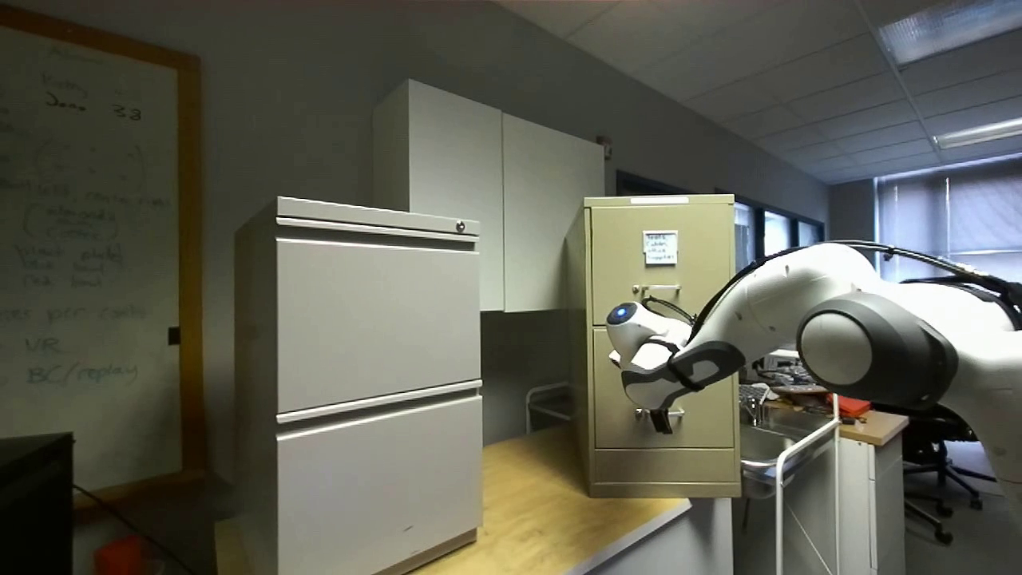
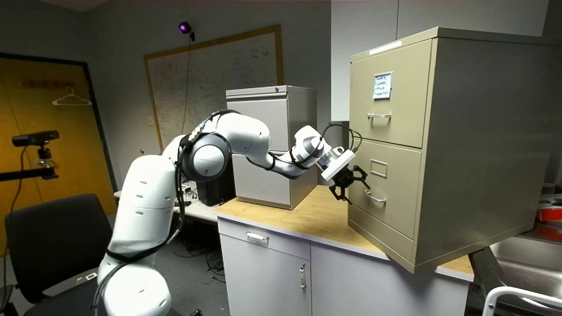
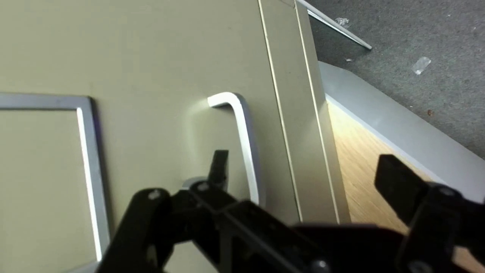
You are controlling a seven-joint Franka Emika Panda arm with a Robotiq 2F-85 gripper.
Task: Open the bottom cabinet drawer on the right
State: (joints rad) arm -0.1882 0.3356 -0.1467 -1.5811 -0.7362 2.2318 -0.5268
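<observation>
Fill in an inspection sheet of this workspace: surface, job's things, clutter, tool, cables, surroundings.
Surface: wood-topped counter bears the grey cabinet and the beige filing cabinet; the latter's front corner overhangs the edge.
Job's things: bottom drawer appears shut; its handle juts from the front.
Clutter: pale scraps on the carpet.
Tool: open, close to the handle, which shows within its opening in the wrist view; contact cannot be told.
Cables: black cables run along the arm; some loop out near the tool.
Surroundings: whiteboard, yellow door and black chair.
</observation>
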